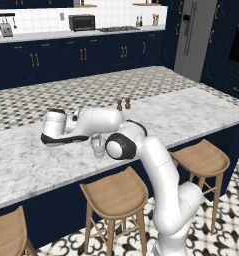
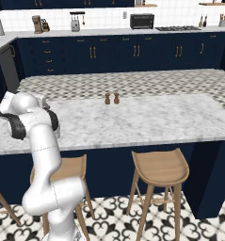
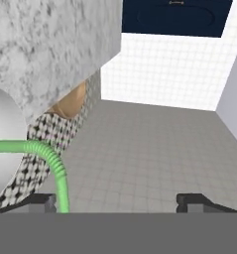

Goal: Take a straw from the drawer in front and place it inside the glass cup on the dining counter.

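Wide apart, our jaws hold nothing: in the hand view the 2 dark fingertips (image 3: 40, 202) sit far from each other at the bottom, and our gripper (image 3: 122, 201) has the end of the green straw and bare floor between them. We see the straw (image 3: 54, 166) in that view as a bent light-green stick that comes in from the left, curves down and ends just beside our left fingertip; we cannot tell if it touches it. A round pale shape sits at the left edge beside the straw, and we cannot tell what it is. Above it we see the grey marble edge of the counter (image 3: 50, 44) and a bit of a wooden stool (image 3: 70, 105) under it. In the left base view our arm (image 1: 141, 150) bends low over the counter (image 1: 201, 112), and the cup (image 1: 98, 145) stands on the marble right under the arm, with a thin green bit of straw (image 1: 98, 138) poking up inside it. 2 small brown shakers (image 1: 123, 104) stand well apart from the cup, farther back on the counter. 3 stools (image 1: 113, 192) stand along the near side. In the right base view our arm (image 2: 31, 122) rises at the left end of the counter (image 2: 147, 117), and it hides the cup.
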